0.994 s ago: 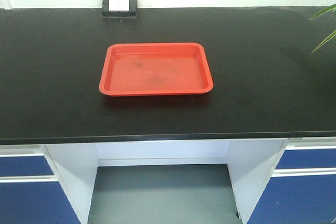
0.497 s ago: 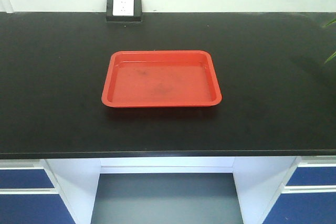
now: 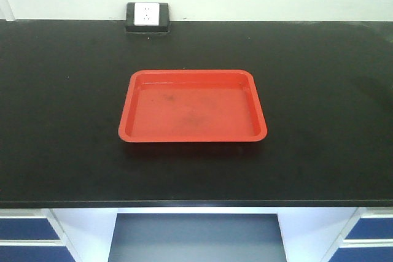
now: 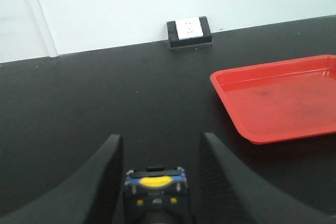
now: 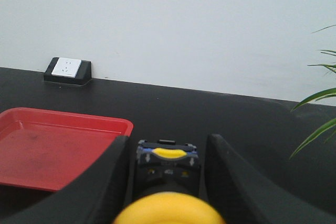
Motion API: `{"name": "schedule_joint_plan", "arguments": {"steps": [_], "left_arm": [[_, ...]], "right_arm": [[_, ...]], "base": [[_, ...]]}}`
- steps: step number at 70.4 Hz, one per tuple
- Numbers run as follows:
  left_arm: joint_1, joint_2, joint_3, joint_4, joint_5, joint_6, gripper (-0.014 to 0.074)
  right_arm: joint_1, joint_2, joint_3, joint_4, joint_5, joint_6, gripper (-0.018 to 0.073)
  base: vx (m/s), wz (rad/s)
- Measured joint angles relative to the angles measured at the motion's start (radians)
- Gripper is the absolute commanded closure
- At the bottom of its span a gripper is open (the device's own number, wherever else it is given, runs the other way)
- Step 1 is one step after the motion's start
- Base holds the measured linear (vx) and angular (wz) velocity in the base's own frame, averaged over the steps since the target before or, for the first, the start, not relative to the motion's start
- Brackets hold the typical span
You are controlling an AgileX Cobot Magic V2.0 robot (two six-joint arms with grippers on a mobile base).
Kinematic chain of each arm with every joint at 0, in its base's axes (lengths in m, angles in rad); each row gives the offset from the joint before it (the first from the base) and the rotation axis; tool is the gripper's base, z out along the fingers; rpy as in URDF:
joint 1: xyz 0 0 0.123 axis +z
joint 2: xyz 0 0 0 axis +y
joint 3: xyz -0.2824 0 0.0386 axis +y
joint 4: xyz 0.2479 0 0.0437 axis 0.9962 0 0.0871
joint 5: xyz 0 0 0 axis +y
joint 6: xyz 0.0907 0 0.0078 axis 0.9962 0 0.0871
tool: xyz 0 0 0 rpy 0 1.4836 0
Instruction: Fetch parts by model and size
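Note:
In the left wrist view, my left gripper (image 4: 160,138) is shut on a push-button switch (image 4: 155,184) with a dark body and a blue base with a yellow insert. Its cap is hidden below the frame. The gripper is above the black counter, left of the red tray (image 4: 283,98). My right gripper (image 5: 168,138) is shut on a second switch (image 5: 167,163), whose yellow cap (image 5: 168,211) shows blurred at the bottom. It is just right of the tray (image 5: 47,145). The front view shows only the bare tray (image 3: 190,108), with no gripper.
A black counter (image 3: 61,121) runs wall to wall, with blue drawers below its front edge. A power outlet box (image 3: 147,15) stands at the back against the white wall. Green plant leaves (image 5: 320,103) reach in at the right of the right wrist view.
The front view has moved closer to the counter. The tray and outlet sit lower and larger in the frame, and the plant leaves at the right have left it.

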Motion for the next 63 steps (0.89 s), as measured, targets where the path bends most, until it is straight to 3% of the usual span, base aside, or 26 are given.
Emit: {"name": "schedule_joint_plan", "arguments": {"steps": [63], "left_arm": [[0.000, 0.000, 0.000, 0.000, 0.000, 0.000, 0.0601]], "right_arm": [[0.000, 0.000, 0.000, 0.000, 0.000, 0.000, 0.0569]], "base": [[0.10, 0.01]]}}
